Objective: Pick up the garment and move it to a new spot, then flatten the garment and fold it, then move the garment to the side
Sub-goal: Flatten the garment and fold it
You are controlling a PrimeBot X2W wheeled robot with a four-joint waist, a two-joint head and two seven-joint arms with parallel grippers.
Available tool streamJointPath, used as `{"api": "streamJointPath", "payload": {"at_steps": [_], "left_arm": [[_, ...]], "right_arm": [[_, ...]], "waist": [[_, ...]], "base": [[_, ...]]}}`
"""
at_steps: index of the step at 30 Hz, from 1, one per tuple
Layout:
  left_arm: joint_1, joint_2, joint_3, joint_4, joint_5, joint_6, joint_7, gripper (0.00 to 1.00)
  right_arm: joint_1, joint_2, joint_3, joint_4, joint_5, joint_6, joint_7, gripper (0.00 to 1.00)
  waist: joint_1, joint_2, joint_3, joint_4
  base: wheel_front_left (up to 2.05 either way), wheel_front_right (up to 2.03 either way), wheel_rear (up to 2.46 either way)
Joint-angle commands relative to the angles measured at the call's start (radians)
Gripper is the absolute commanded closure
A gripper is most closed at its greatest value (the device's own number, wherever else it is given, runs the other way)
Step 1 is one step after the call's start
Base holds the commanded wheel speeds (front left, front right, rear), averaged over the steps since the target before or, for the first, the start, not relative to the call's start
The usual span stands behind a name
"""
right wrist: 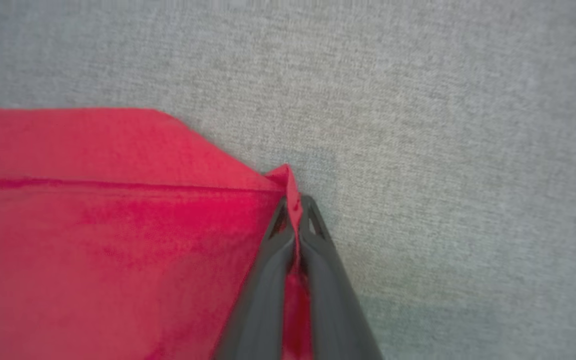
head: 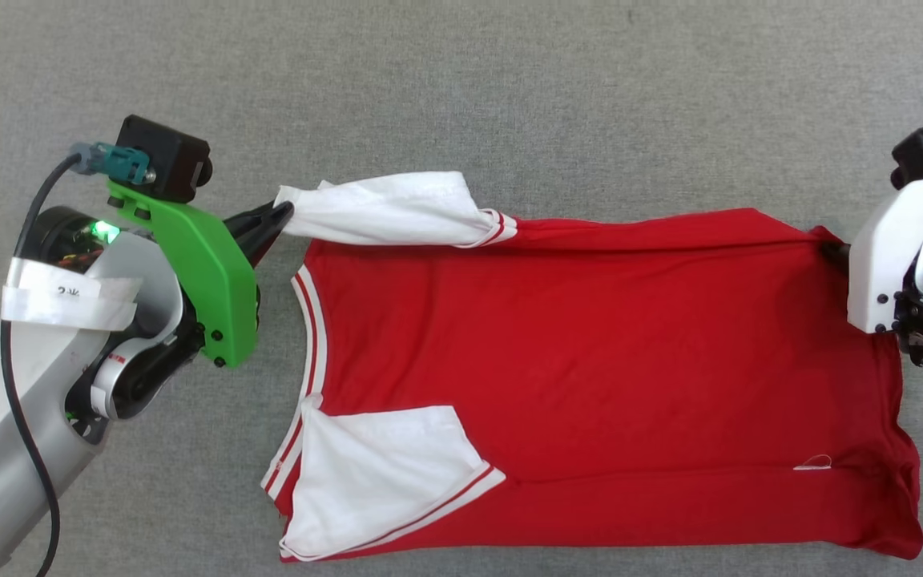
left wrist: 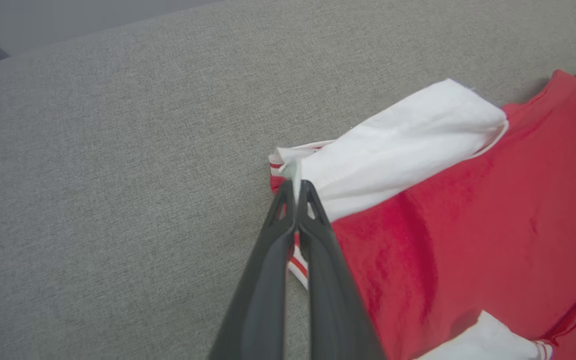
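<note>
1. Grey woven cloth [head: 509, 96] covers the whole work surface. The garment [head: 590, 361] lies spread on it, plain red side up, collar [head: 311, 344] toward the robot's left and hem toward its right.
2. Left gripper [left wrist: 296, 186]: jaws closed on the left end of the far white sleeve [head: 389, 210], which is folded in and slightly lifted. The near white sleeve [head: 373, 473] lies folded in over the red body.
3. Right gripper [right wrist: 295, 200]: jaws closed on the far hem corner, a small peak of red fabric standing up between the fingers.
4. Step in hand, as judged: folding, with the far long edge held at both ends, ready to be carried over toward the near edge.
   - Lift both ends evenly.
   - Keep the edge taut between the grippers so it does not sag.
   - Lay it parallel to the near edge before letting go.
   - The sleeve grip is on a thin pinch of cloth and could slip.
5. Writing: no lettering shows on the garment's upper side. White tape [head: 69, 296] on the left forearm bears dark marks too small to read. A small white tag or thread [head: 812, 463] near the hem carries no readable text.
</note>
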Motion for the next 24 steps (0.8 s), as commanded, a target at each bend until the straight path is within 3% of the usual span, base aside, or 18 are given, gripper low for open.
{"api": "streamJointPath", "payload": {"at_steps": [1, 13, 22, 24], "left_arm": [[0.021, -0.001, 0.003, 0.011, -0.011, 0.005, -0.012, 1.00], [0.123, -0.029, -0.003, 0.015, -0.053, 0.011, -0.080, 1.00], [0.264, -0.008, -0.014, -0.051, -0.087, 0.054, -0.133, 1.00], [0.330, 0.004, -0.029, -0.082, -0.099, 0.074, -0.146, 1.00]], "right_arm": [[0.013, 0.002, -0.016, 0.018, 0.012, -0.002, -0.025, 1.00], [0.140, 0.003, -0.051, -0.022, 0.120, -0.002, -0.331, 1.00], [0.312, -0.046, -0.014, -0.104, 0.208, -0.002, -0.496, 1.00], [0.376, -0.084, 0.019, -0.125, 0.228, -0.002, -0.515, 1.00]], "waist": [[0.0000, 0.0000, -0.023, -0.006], [0.0000, 0.0000, -0.140, 0.001], [0.0000, 0.0000, -0.231, 0.014], [0.0000, 0.0000, -0.255, 0.018]], "base": [[0.00, 0.00, 0.00], [0.00, 0.00, 0.00], [0.00, 0.00, 0.00], [0.00, 0.00, 0.00]]}}
